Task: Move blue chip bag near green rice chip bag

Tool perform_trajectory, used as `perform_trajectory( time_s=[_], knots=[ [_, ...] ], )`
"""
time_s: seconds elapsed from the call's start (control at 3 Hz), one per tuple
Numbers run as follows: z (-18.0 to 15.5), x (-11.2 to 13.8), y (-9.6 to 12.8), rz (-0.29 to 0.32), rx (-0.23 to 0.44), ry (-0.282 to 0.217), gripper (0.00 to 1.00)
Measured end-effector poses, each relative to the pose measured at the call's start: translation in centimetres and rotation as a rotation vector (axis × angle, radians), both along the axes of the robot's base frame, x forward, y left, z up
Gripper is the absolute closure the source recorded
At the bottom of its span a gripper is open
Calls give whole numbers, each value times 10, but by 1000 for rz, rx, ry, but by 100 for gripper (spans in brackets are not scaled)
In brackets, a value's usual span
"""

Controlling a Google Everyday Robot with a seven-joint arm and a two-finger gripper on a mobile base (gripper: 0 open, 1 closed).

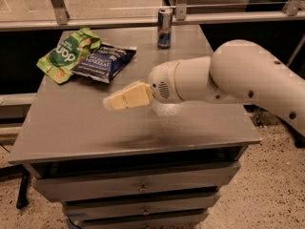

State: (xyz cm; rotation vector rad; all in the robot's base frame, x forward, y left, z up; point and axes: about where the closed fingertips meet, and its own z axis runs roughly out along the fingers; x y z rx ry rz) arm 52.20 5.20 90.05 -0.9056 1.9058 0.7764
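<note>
My gripper (109, 102) hangs over the table (71, 128); spread or pressed, I cannot tell. The blue bag (106, 61) touches the green bag (66, 54), far left.

Cut off, blurred, unclear
The arm (248, 75) runs out past the right edge; its gripper (110, 102) hangs over the mid tabletop (71, 123). Where the green rice chip bag (66, 54) meets the blue chip bag (108, 61), which lies on top is unclear. The drink can (164, 27) has a label too blurred to read.

White arm extends from right, wrist level, claw (110, 102) pointing left.
</note>
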Motion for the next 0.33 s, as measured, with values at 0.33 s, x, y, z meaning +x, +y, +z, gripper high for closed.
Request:
perform_trajectory(
  time_s=[0.33],
  knots=[
    [0, 0, 0, 0, -1, 0, 0]
  ],
)
